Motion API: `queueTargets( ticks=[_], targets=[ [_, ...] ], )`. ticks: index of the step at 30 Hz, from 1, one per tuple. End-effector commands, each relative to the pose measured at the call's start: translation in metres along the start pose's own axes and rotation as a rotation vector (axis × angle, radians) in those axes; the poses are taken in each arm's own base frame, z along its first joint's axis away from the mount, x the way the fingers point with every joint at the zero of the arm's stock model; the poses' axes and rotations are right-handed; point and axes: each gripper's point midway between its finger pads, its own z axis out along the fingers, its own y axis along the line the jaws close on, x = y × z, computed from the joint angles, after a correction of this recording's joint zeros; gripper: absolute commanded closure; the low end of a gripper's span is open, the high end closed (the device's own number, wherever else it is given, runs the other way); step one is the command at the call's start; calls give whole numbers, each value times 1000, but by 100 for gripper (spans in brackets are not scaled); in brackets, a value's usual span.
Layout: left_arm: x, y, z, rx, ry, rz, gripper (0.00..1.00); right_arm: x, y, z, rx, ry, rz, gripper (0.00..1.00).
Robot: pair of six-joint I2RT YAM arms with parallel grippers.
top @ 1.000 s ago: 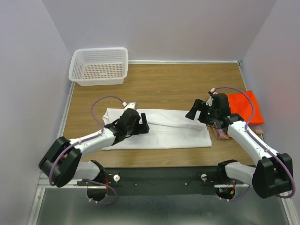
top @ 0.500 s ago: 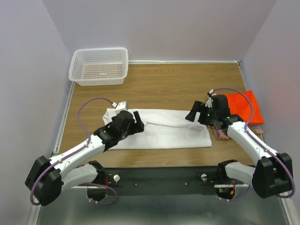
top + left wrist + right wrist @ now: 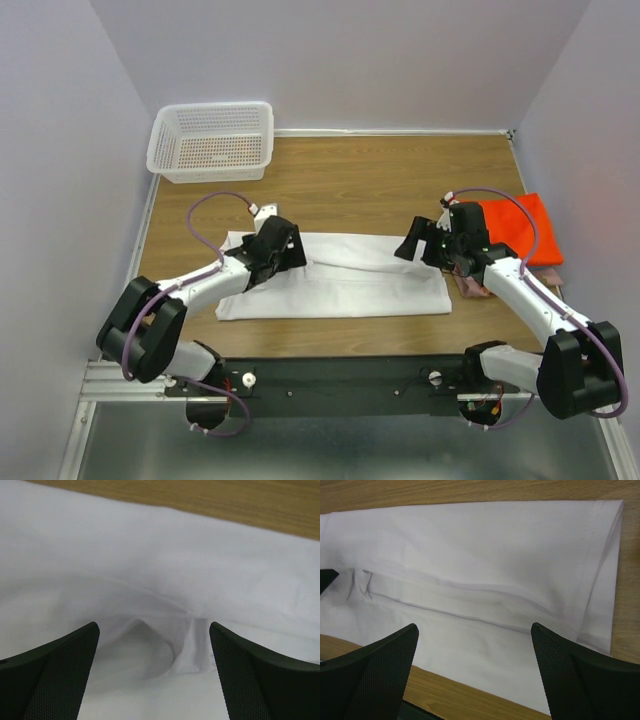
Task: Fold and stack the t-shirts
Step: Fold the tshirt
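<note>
The plain white short-sleeved cotton t-shirt (image 3: 350,285) lies on the near middle of the table as a long flat band, folded lengthwise, running from left to right. A long crease runs along it, and the right wrist view (image 3: 470,545) shows a stitched hem at its right end. In the left wrist view (image 3: 160,555) the cloth rises in a small soft pucker near its left end.

The left arm's black two-finger gripper (image 3: 287,245) is low over the shirt's left end with its claw spread wide. The pucker sits between the two mesh-textured fingers (image 3: 60,675), and nothing is clamped. Whether the fingertips touch the cloth cannot be told. The right arm's black two-finger gripper (image 3: 415,240) hangs above the shirt's right end, tilted toward it, its claw also spread wide and holding nothing. Its wrist view looks down on the cloth between the fingers (image 3: 375,675).

To the right of the white shirt, by the table's right edge, lies a folded orange-red t-shirt (image 3: 520,225). Pinkish-brown folded cloth (image 3: 470,287) shows at its near side, partly hidden by the right arm, just beside the white shirt's right end.

The brown wood-grain table (image 3: 380,180) carries it all, and a white plastic mesh basket (image 3: 212,170) stands in its far left corner, well apart from the shirts
</note>
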Motion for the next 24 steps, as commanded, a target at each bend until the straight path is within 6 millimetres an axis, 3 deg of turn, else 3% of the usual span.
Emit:
queueTargets(
  ticks=[1,4,6,10,14,17,18,20,21,24],
  targets=[
    [29,-17,-20,95,33,7,2,-5,1,0,-2,-5,-18,0],
    [49,-18,-33,139,64,-10,2,-6,1,1,1,-5,-18,0],
    [63,-7,-37,130,94,-21,2,-5,1,1,3,-2,-19,0],
    [70,-5,-53,173,102,-37,2,-4,0,1,3,-2,-20,0],
    [51,-6,-70,199,27,-70,2,-10,3,1,-2,-9,-24,0],
    [25,-11,-72,203,-74,-88,2,-12,5,5,-10,1,-24,0],
    [6,-17,-71,211,-134,-93,2,-14,5,7,-9,2,-25,0],
    [-4,-21,-60,188,-145,-80,2,-14,5,10,-8,8,-25,0],
    [-19,-31,-60,199,-169,-85,2,-16,9,11,-25,11,-28,0],
    [-14,-25,-33,112,-104,-50,2,-22,14,23,-54,14,-31,0]
  ],
)
